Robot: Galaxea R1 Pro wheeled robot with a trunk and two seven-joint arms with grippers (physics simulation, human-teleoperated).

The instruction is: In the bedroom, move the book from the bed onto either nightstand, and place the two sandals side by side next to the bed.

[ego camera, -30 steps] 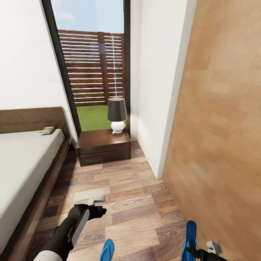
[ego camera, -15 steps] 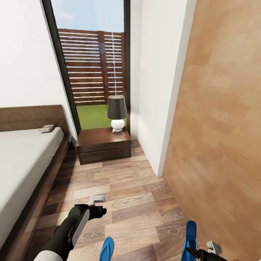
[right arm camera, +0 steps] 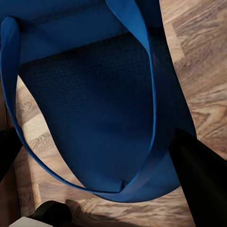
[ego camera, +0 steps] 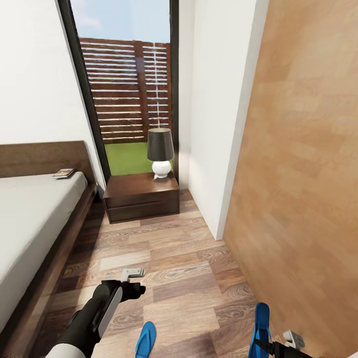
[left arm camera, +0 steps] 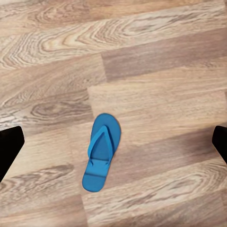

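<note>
The book [ego camera: 63, 173] lies at the head end of the bed [ego camera: 30, 219], near the headboard. A nightstand [ego camera: 141, 197] stands past the bed's corner, under the window. One blue sandal [ego camera: 145, 339] [left arm camera: 101, 151] lies flat on the plank floor, strap side up. My left gripper [ego camera: 133, 273] hangs open above the floor a little beyond that sandal, and its dark fingertips [left arm camera: 9, 147] show wide apart on either side. My right gripper [ego camera: 279, 343] is shut on the other blue sandal [ego camera: 261, 328] [right arm camera: 94, 109], held off the floor at my lower right.
A lamp [ego camera: 160, 151] with a dark shade stands on the nightstand. A tall wooden panel [ego camera: 303, 164] and a white wall [ego camera: 214, 114] close in the right side. Between them and the bed runs a narrow strip of floor [ego camera: 169, 258].
The whole picture has slid slightly, so the camera has moved a little. Both arms and the held sandal keep their places in the view.
</note>
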